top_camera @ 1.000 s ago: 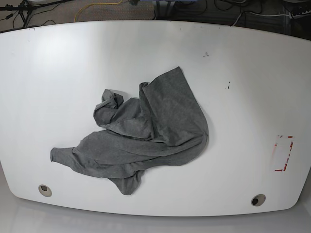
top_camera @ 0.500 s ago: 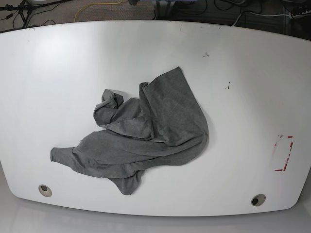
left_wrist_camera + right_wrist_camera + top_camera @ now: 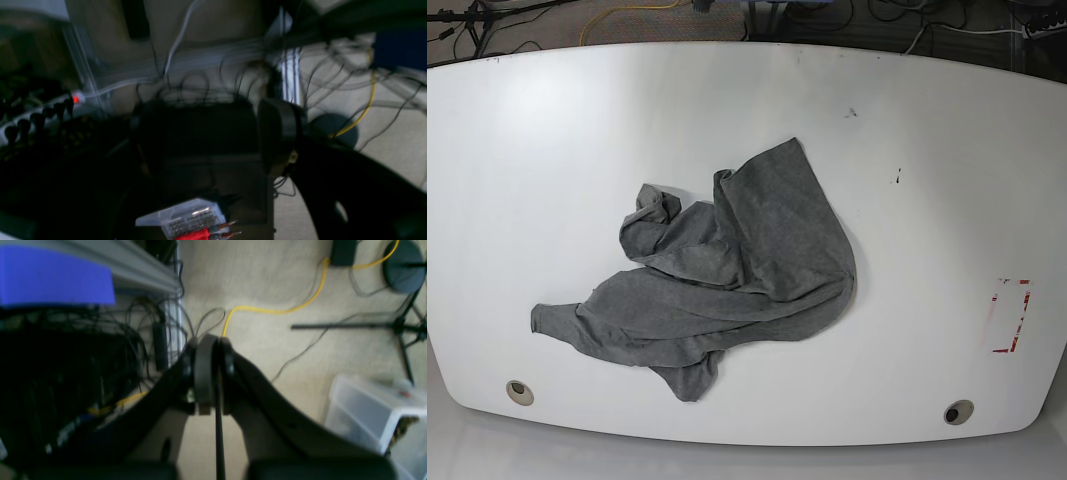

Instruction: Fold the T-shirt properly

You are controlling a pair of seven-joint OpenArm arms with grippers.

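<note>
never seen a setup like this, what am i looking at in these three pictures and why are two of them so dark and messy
This is a two-armed robot meant to fold a shirt. The base view looks down on a white table where a crumpled grey T-shirt lies in a heap, untouched; no arm shows in it.

The other two pictures come from cameras on the robot's wrists. The arms are off the table, so these see the floor: carpet, a yellow cable and tangled wires. In the right wrist view the right gripper has its jaws pressed together, holding nothing. The left wrist view is dark and blurred; two dark fingers show, with a wide gap between them, so the left gripper is open.
</note>
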